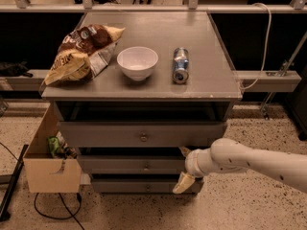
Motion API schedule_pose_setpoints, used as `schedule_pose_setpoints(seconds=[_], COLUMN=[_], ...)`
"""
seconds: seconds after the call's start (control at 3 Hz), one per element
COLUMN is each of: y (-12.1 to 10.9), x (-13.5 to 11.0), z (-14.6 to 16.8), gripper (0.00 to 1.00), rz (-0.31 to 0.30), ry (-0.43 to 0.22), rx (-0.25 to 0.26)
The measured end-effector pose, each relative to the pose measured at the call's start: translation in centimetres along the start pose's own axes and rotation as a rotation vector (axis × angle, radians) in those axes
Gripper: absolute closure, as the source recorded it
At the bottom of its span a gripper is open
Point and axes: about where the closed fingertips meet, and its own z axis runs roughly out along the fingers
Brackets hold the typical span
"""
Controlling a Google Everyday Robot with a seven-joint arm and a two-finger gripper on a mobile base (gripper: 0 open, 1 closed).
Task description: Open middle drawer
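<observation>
The middle drawer (124, 165) is the second of three grey fronts in the cabinet, long and low, with a small round knob (146, 166) at its centre. It looks closed, about flush with the drawer below. My gripper (183, 167) is at the right end of this drawer front, to the right of the knob. It is open, with one tan fingertip (183, 151) above the front and the other (183, 183) below it. My white arm (254, 163) reaches in from the right.
The top drawer (110, 134) with a bigger knob sits above, the lowest drawer (129, 185) below. On the cabinet top (201, 80) lie a chip bag (81, 51), a white bowl (137, 62) and a can (180, 65). A cardboard box (48, 166) stands on the floor at the left.
</observation>
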Motion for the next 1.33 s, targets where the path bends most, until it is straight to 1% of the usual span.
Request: schedule_pose_setpoints(seconds=[0.33,0.67,1.0,1.33], y=[-0.6,-0.7,0.2,0.0], x=[0.1,1.1,1.8,1.7], z=[0.4,0.1,0.3,0.6], gripper=[0.00,0.00,0.00,0.00], rz=[0.055,0.125,0.178,0.172], ry=[-0.088,-0.164,-0.206,-0.203], rx=[0.005,0.015,0.030,0.032])
